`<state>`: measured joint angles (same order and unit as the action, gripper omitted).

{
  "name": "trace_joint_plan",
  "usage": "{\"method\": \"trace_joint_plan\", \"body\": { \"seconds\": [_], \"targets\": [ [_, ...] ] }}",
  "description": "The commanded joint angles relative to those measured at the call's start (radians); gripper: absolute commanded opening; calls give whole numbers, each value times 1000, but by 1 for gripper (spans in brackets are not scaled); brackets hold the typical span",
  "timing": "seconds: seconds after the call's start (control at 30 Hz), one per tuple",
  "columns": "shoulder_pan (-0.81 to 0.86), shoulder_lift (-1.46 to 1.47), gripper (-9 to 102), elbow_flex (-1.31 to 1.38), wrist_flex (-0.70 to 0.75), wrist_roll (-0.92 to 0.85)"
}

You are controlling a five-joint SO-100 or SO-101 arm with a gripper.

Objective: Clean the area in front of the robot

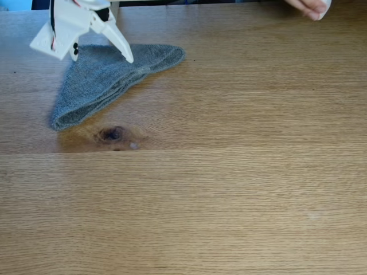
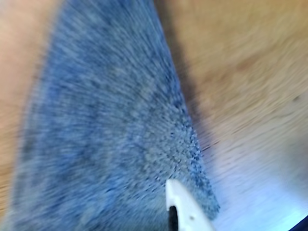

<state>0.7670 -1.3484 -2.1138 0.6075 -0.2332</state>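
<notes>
The grey cloth lay folded into a rough wedge toward ten o'clock of the fixed view, its rounded end pointing to two o'clock and its narrow end to seven o'clock. The robot reached in from twelve o'clock, and its gripper sat over the cloth's upper edge with one white finger pressed down onto the terry, probably to pin the cloth so it could be dragged as a wiper. Whether the gripper was pinching the fabric or merely resting on it could not be told: only one finger showed clearly, and the wrist view was smeared by motion, giving just a white fingertip at six o'clock over blurred grey pile.

The worktop, the area to be cleaned, spread bare toward four and six o'clock. A dark knot sat to the right of the cloth's narrow end. A person's hand holding something white hovered at one o'clock, well apart from the cloth, and nothing blocked a sweep.
</notes>
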Motion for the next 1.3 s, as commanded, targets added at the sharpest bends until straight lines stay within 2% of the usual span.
{"method": "trace_joint_plan", "body": {
  "seconds": [0.0, 0.27, 0.8, 1.27],
  "targets": [
    [67, 100, 54, 152, -46, -17],
    [114, 281, 52, 230, -40, -40],
    [41, 408, 36, 224, 104, -103],
    [-66, 474, 10, 224, 120, -71]
  ]
}}
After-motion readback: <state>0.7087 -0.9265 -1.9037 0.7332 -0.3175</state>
